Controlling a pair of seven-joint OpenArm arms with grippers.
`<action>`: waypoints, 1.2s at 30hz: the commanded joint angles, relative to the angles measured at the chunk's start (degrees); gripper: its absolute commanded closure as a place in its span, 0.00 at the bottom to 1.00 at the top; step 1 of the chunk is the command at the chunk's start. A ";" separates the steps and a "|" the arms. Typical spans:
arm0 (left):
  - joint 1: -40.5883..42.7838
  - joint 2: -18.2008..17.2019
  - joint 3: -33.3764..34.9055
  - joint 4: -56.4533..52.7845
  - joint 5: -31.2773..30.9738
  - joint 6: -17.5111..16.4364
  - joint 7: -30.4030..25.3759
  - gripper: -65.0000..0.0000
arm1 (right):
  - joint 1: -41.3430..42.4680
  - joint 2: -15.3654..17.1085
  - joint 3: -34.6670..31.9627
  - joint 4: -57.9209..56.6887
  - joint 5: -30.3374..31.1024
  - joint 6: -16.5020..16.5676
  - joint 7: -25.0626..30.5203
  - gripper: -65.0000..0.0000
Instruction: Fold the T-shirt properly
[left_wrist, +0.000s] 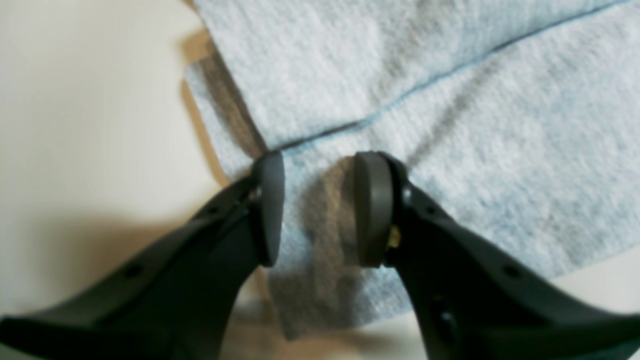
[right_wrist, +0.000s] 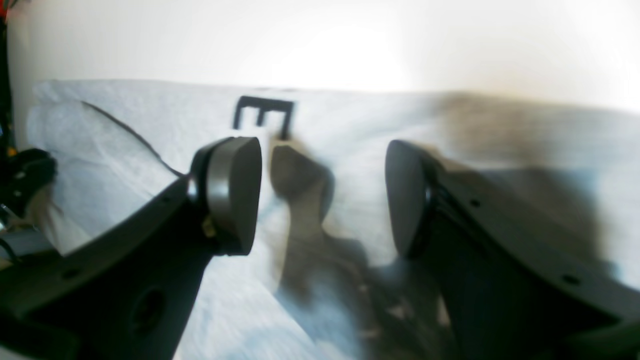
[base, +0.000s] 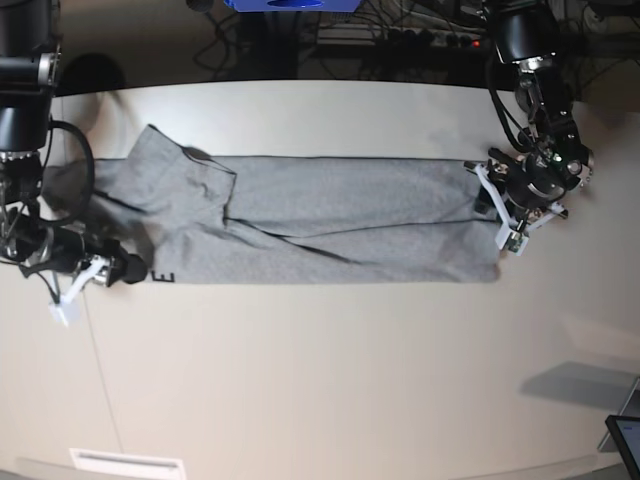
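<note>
The light grey T-shirt (base: 330, 225) lies on the table as a long strip folded lengthwise, running left to right. A black letter E (base: 163, 276) shows at its lower left corner. My left gripper (base: 494, 215) is at the shirt's right end. In the left wrist view the left gripper (left_wrist: 320, 210) is open, with both pads over the shirt (left_wrist: 450, 125) near a folded edge and its corner. My right gripper (base: 135, 270) is at the shirt's lower left end. In the right wrist view the right gripper (right_wrist: 320, 197) is open over the cloth (right_wrist: 350, 165), just short of the letter E (right_wrist: 262, 115).
The beige table (base: 330, 370) extends in front of the shirt. Cables and a blue object (base: 290, 5) sit behind the table's far edge. A dark screen corner (base: 627, 442) shows at the lower right. A white label (base: 125, 463) lies at the front left.
</note>
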 joint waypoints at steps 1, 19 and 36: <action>0.34 -1.50 -0.49 0.45 3.77 -0.08 4.55 0.64 | 1.84 1.04 0.27 3.29 1.68 0.70 0.58 0.42; -0.80 -2.55 -0.58 10.12 3.69 -0.16 6.57 0.64 | -16.18 -7.67 22.16 31.60 15.83 -16.71 -13.31 0.43; -1.51 -2.47 -0.31 12.93 3.69 -0.25 9.30 0.64 | -39.22 -17.78 30.08 37.32 24.27 -21.02 -12.52 0.43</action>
